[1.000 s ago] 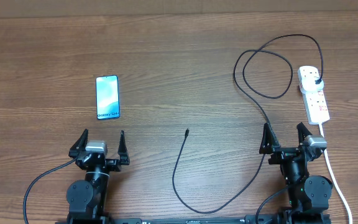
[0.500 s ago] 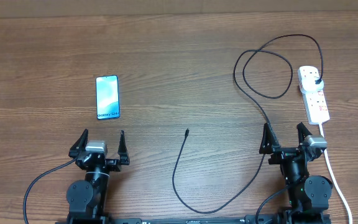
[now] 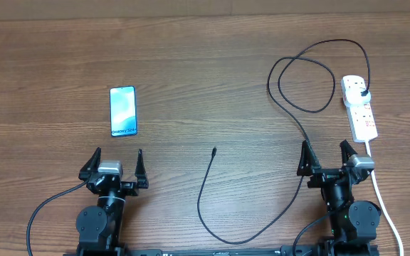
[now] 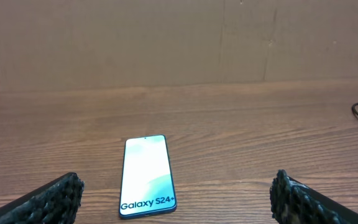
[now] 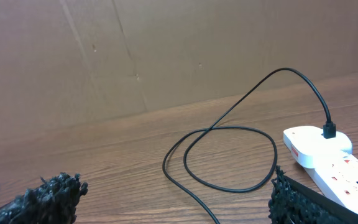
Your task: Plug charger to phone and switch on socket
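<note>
Looks barely begun, with the charger plug (image 3: 362, 92) already in the socket (image 3: 362, 115) at far right, the charger tip (image 3: 214, 151) loose mid-tabletop (image 3: 191, 64), well apart from the phone (image 3: 123, 112), and left hand (image 3: 117, 156) and right hand (image 3: 324, 151) both spread open, empty.

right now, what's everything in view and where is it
phone: 1, light blue screen, dark frame, flat at left, ahead of the left arm
charger cable: 1, black, tip free at centre, plug in the strip's far end
power strip: 1, white with red markings, far right
white cord: 1, from the strip toward the near edge
table: 1, brown wood
left pincer: open, empty
right pincer: open, empty
</note>
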